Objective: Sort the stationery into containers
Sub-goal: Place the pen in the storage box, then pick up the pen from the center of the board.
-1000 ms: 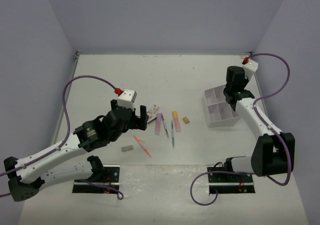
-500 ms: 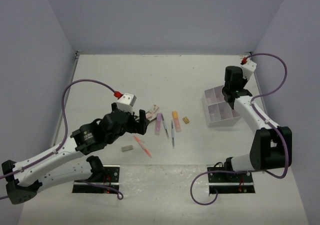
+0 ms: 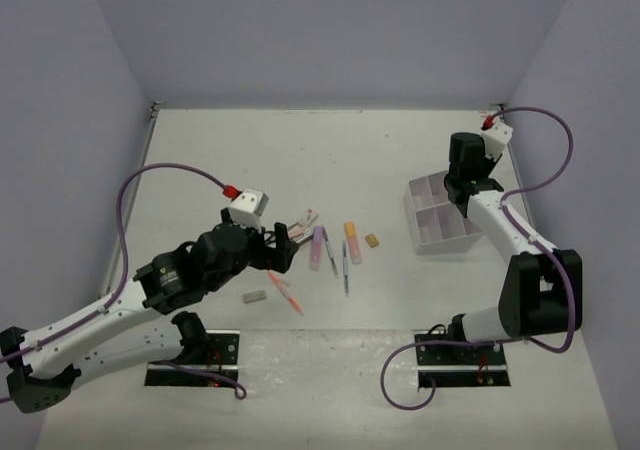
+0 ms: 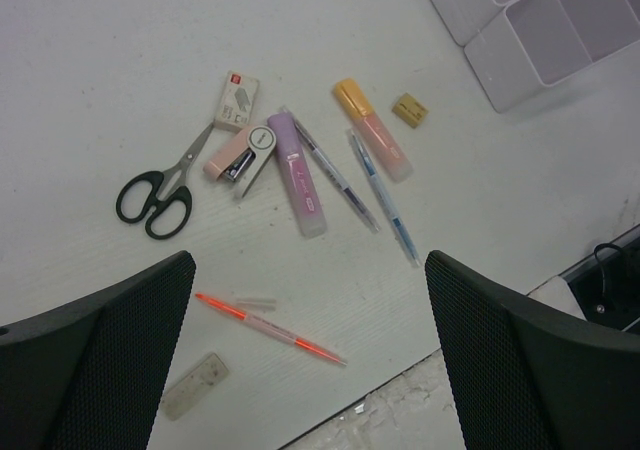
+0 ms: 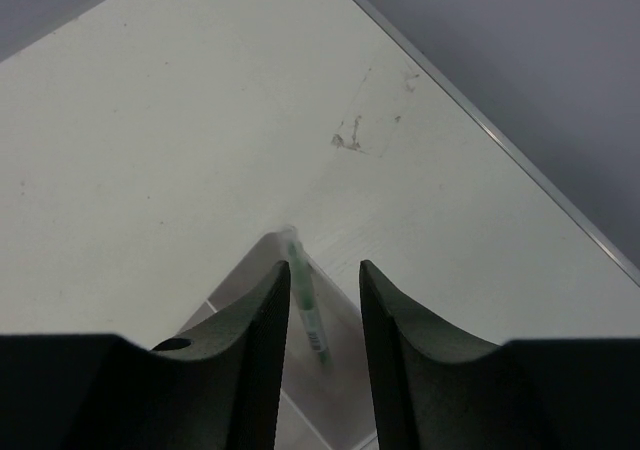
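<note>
The stationery lies mid-table: black-handled scissors (image 4: pixel 155 195), a purple marker (image 4: pixel 297 175), an orange-capped pink marker (image 4: pixel 373 130), two thin pens (image 4: pixel 385 202), a tan eraser (image 4: pixel 409 109), a red pen (image 4: pixel 270 328) and a grey eraser (image 4: pixel 196 384). My left gripper (image 4: pixel 308 300) hangs wide open above the red pen, holding nothing. The white divided tray (image 3: pixel 445 242) stands at the right. My right gripper (image 5: pixel 325 270) is over its far corner, jaws parted. A green pen (image 5: pixel 308 305) lies loose in that compartment below the gap, close to the left finger.
A small pink stapler-like item (image 4: pixel 240 155) and a small white box (image 4: pixel 237 99) lie beside the scissors. A clear cap (image 4: pixel 255 300) rests by the red pen. The table's front edge (image 4: pixel 420 410) runs just below the red pen. Side walls close the table at left and right.
My right gripper's jaws have parted, and the green pen now lies free in the tray. My left gripper has shifted a little toward the red pen.
</note>
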Controlling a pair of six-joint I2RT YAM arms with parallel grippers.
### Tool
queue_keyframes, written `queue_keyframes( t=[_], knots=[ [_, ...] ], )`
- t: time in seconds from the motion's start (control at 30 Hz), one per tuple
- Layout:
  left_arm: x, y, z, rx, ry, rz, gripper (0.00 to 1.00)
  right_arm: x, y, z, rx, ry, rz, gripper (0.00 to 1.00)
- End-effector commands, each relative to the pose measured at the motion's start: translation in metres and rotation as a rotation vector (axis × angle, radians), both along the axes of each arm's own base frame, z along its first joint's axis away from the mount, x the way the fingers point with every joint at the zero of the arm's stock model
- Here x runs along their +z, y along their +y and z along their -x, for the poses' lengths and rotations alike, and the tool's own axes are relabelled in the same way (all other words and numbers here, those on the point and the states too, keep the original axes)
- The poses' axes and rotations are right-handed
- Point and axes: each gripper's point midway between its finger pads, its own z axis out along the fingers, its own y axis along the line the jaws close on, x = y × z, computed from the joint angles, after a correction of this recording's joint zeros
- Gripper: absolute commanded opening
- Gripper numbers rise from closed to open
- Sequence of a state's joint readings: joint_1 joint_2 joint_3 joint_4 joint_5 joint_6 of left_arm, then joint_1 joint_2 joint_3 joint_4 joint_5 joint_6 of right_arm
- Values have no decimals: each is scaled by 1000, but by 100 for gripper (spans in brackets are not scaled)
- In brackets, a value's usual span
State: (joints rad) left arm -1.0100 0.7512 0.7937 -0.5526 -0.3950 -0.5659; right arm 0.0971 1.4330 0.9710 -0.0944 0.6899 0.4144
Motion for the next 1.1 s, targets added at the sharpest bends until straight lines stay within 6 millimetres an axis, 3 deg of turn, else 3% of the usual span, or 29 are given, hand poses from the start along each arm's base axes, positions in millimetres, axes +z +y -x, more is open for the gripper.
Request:
queue_keyframes(
  t=[0.0,0.2,0.3,0.43,0.5,0.6,0.67,0.77,0.83,0.97,1.07],
  knots=[
    [3,-8,-2,-11,-5,27,100,23,-2,-1,-20,-84,-17,38],
    [-2,-9,-4,-1,3,19,100,37,3,4,3,-110,-39,42],
    [-7,1,-10,84,18,0,100,81,16,19,50,-207,-49,48],
    [-11,27,-26,281,18,-66,100,127,71,44,244,-265,-53,56],
    [-18,45,-35,398,15,-141,100,146,119,57,422,-270,-99,62],
    [-26,68,-47,547,39,-233,100,123,175,77,607,-128,-161,66],
    [-32,71,-53,592,69,-254,100,101,216,88,723,-32,-209,75],
    [-26,73,-56,615,70,-225,100,67,261,111,846,96,-283,74],
    [-18,78,-57,632,54,-207,100,50,279,122,882,134,-307,73],
    [7,91,-57,624,-2,-232,100,12,302,144,924,225,-335,52],
    [20,86,-54,521,-37,-242,100,-3,320,155,968,271,-350,46]
  ],
)
